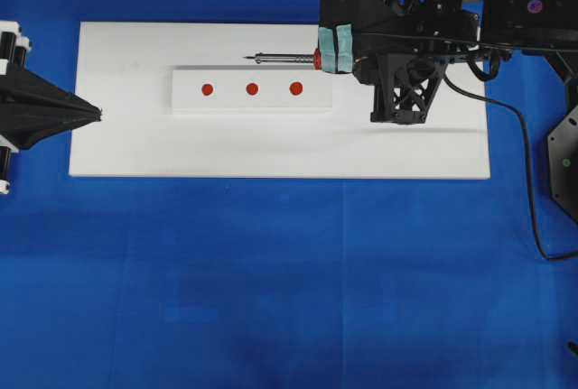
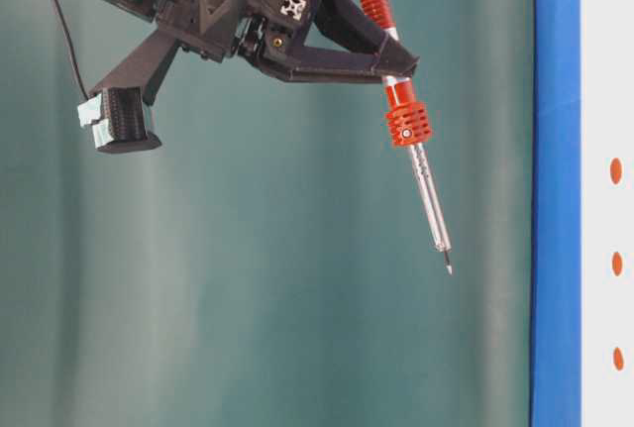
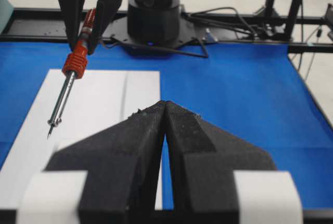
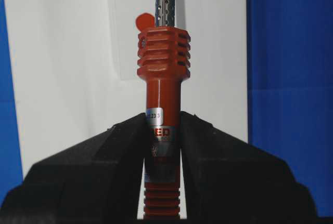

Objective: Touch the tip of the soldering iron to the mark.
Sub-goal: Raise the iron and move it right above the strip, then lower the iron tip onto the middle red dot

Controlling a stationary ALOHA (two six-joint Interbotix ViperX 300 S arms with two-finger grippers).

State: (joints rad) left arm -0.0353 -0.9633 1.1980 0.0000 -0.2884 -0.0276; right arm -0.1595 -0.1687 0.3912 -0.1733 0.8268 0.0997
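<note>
1. Working over the counter (image 1: 271, 272), covered w/ a smooth matte blue sheet; on it I see a flat white rectangular board (image 1: 117, 136), clean, no gloss.
2. Right tool (image 1: 336, 32): black, angular, 3D-printed-looking frame, teal tape on the finger ends. It's clenched on the soldering iron (image 4: 161, 109), jaws pinching the handle just behind the ribbed collar.
3. Left tool (image 3: 165, 110): black, grainy wedge fingers pressed together, nothing btwn them; parked at the board's left edge, well apart from the marks.
4. Raised white strip (image 1: 185, 100) in the board's middle, thin, rectangular, carries the marks.
5. Iron: red-orange plastic handle w/ ribbed collar, silver perforated sleeve, slim shaft to a fine point. It's in the air, tilted tip-down, above the board just behind the strip.
6. Three red dots (image 1: 252, 88), round, flat, evenly spaced in a row.
7. Progress, my read: pickup done, approach underway. Tip clearly off the surface in table-level view; no contact yet. Left: line up over a dot, descend, touch.
</note>
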